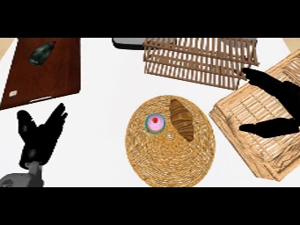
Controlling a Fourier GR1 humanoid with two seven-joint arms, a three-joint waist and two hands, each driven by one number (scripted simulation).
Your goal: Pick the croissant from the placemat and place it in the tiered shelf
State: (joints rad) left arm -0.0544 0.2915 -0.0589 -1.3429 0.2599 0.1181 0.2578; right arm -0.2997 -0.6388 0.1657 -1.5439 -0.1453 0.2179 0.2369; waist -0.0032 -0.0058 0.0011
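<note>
Croissant not picked yet, reach is the step in hand.

Left hand (40,132) rests lower left, fingers relaxed; one croissant (183,118) lies on the one round mat (171,162) at center beside one cupcake (155,123); one shelf (201,61) up top; right hand (288,110), fingers spread and holding nothing, must swing left and down.

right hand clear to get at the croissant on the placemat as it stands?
Probably yes. The right hand hovers open over the wicker tray, right of the round placemat. The croissant lies on the placemat's upper right, nearest that hand, with nothing between them. The small pink item sits on its far side.
</note>
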